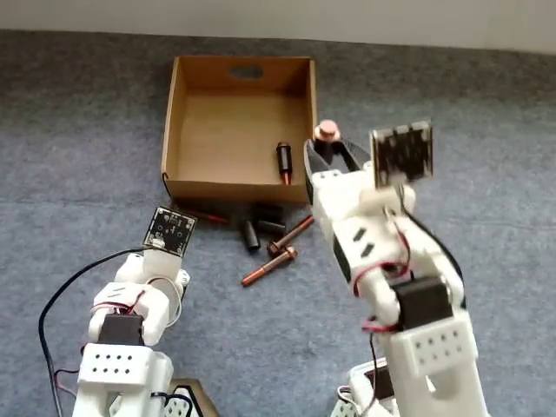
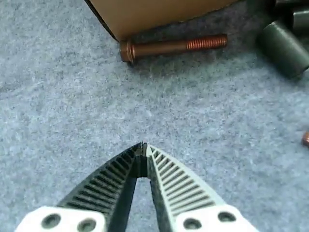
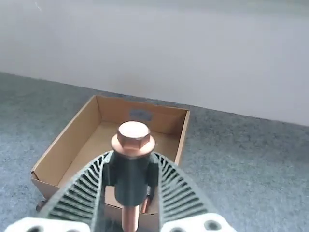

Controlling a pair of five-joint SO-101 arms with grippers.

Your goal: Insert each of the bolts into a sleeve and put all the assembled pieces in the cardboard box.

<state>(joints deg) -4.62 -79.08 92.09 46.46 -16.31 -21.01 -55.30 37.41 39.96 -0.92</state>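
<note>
1 piece (image 1: 284,162) is seen in the cardboard box (image 1: 221,122), a 2nd piece (image 3: 131,174) clamped in the right gripper (image 1: 328,148); 3 bolts (image 1: 291,234) are left outside, the left gripper (image 2: 141,147) closed, empty.

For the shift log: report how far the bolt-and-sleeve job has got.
Done: one sleeved bolt lies in the cardboard box. In hand: the right gripper holds a second sleeved bolt beside the box's right wall. Left: loose bolts and sleeves lie on the carpet in front of the box; the left gripper is shut and empty above the carpet.
</note>
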